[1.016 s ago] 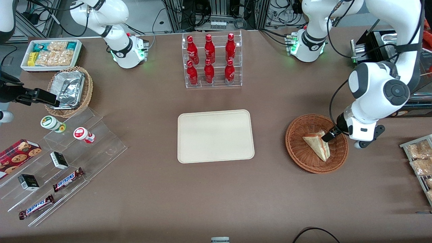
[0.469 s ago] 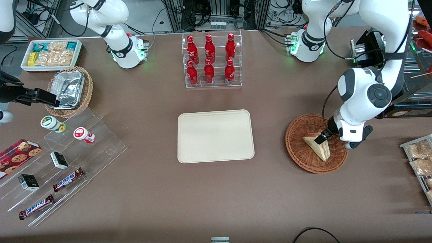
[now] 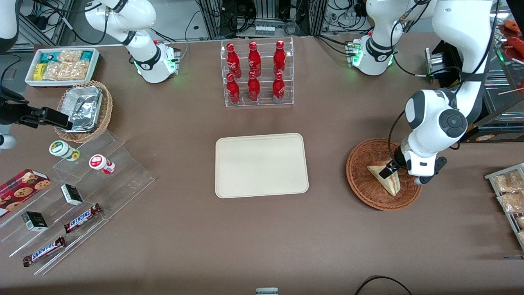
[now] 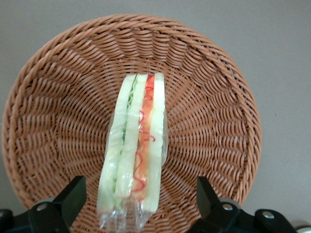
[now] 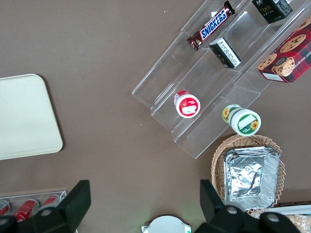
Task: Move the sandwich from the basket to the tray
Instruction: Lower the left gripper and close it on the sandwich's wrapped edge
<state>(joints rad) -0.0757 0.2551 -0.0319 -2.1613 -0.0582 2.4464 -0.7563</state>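
Observation:
The wrapped sandwich (image 3: pixel 387 179) lies in the reddish-brown wicker basket (image 3: pixel 362 180), toward the working arm's end of the table. In the left wrist view the sandwich (image 4: pixel 136 150) shows its red, green and white edge against the basket's weave (image 4: pixel 209 116). My left gripper (image 3: pixel 388 170) is over the sandwich, still above the basket. It is open, with one finger (image 4: pixel 73 196) on each side of the sandwich's wrapped end and a gap to each. The cream tray (image 3: pixel 262 164) lies empty in the middle of the table.
A clear rack of red bottles (image 3: pixel 256 73) stands farther from the camera than the tray. A rack of snack packets (image 3: pixel 509 192) lies near the basket at the table's edge. A lighter basket with foil containers (image 3: pixel 84 110) and stepped acrylic shelves (image 3: pixel 82 192) are toward the parked arm's end.
My left gripper has moved down toward the sandwich. The sandwich has not moved.

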